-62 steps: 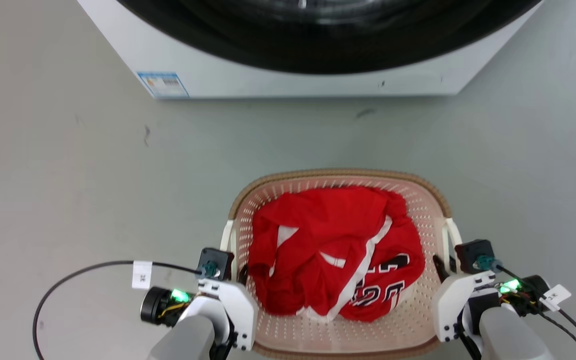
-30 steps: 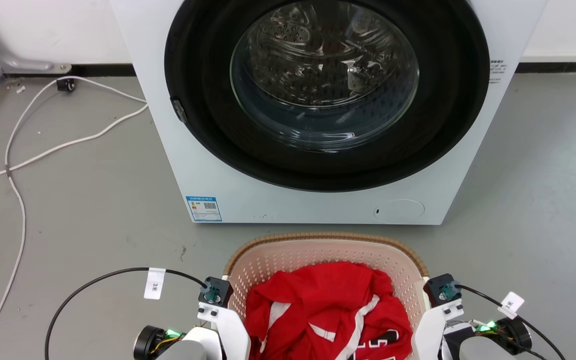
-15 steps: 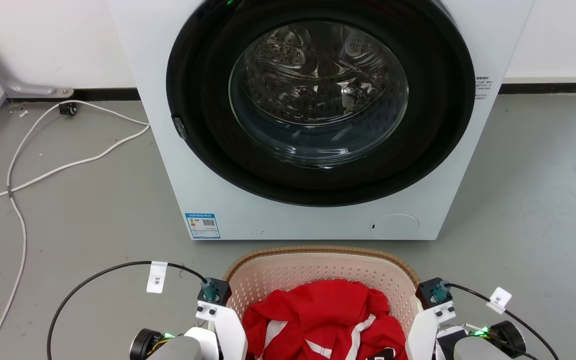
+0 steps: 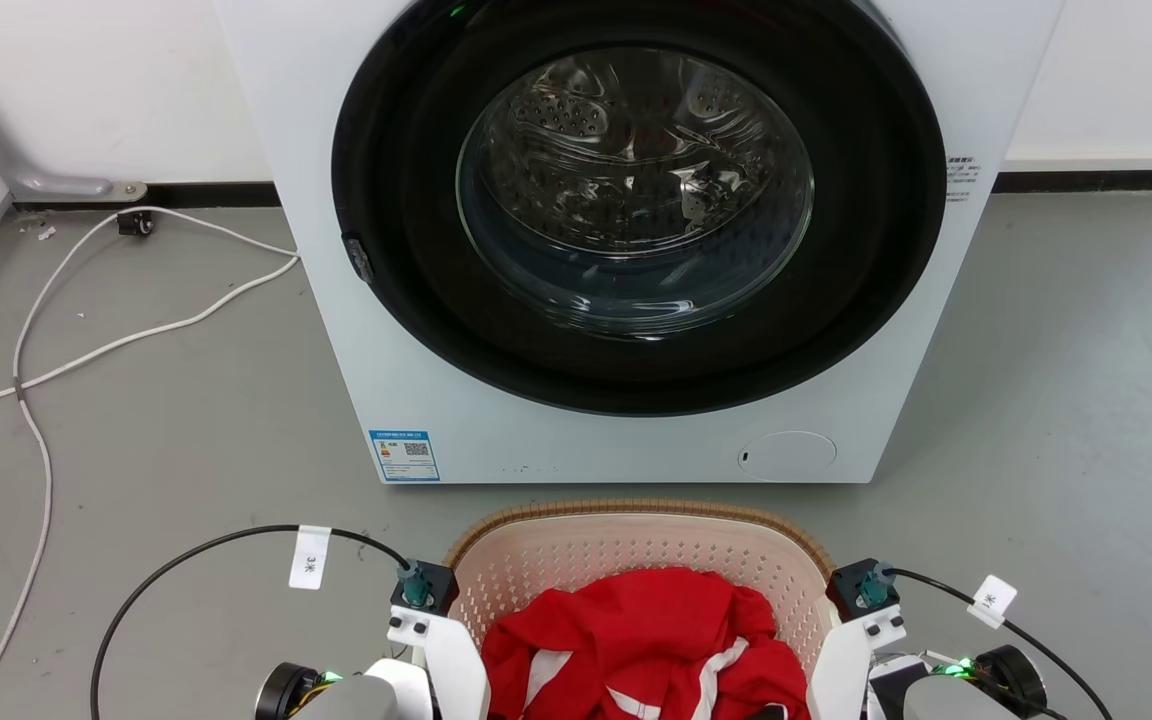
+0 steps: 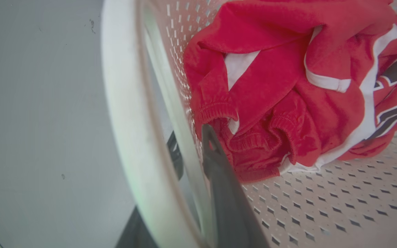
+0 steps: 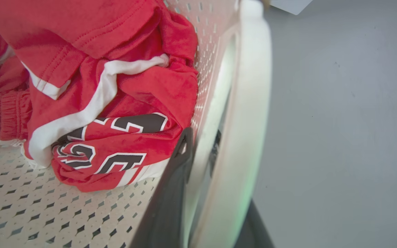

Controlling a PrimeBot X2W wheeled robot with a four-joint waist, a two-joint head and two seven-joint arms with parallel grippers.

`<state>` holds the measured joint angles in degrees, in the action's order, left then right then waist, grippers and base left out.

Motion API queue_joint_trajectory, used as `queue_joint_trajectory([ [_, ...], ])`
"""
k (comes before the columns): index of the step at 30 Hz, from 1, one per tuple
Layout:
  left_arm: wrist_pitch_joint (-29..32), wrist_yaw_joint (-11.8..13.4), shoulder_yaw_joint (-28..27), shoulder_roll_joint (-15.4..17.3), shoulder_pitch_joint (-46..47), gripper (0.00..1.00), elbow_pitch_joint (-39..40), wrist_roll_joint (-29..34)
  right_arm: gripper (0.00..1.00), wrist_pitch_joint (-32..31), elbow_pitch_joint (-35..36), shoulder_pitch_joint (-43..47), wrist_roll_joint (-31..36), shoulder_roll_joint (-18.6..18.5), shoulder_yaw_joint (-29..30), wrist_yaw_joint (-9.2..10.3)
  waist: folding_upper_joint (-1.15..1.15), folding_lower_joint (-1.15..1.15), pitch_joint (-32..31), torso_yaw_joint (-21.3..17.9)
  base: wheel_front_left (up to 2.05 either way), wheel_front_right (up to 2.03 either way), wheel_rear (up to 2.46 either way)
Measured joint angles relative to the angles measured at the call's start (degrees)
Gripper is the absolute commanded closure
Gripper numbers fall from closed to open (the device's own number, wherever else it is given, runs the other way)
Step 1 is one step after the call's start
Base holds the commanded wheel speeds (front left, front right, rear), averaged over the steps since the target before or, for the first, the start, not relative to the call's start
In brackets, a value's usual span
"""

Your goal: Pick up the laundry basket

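Note:
The laundry basket (image 4: 636, 512), cream perforated plastic with a tan braided rim, sits low in the head view between my two arms. A red jersey (image 4: 636, 640) lies inside it. My left gripper (image 5: 191, 155) is shut on the basket's left side. One dark finger (image 5: 219, 179) is inside the wall and the other outside, by the white handle (image 5: 122, 113). My right gripper (image 6: 200, 146) is shut the same way on the right side. Its inner finger (image 6: 176, 175) lies against the jersey (image 6: 115, 103), next to the white handle (image 6: 250, 113).
A white front-loading washer (image 4: 336, 330) stands just beyond the basket, its dark round door (image 4: 636, 200) facing me. A white cable (image 4: 36, 350) trails over the grey floor at the left. Open floor lies to the right of the washer.
The camera has swung up from the floor to the washer's front. The basket has stayed between both grippers, now lower in the picture. Both grips are unchanged.

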<state>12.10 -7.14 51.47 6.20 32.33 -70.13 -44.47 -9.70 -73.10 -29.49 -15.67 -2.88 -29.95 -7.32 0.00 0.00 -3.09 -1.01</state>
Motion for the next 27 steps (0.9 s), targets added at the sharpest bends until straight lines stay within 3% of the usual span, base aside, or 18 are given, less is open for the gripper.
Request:
queue_joint_trajectory([
  [27,-0.77,0.0,4.76,0.55,0.58,1.0,-0.24,-4.94,1.0,0.04,-0.53,-0.73,-2.87,-0.01,-2.74,0.01,0.0,0.0,0.29,-0.39,0.0,0.0,0.0],
])
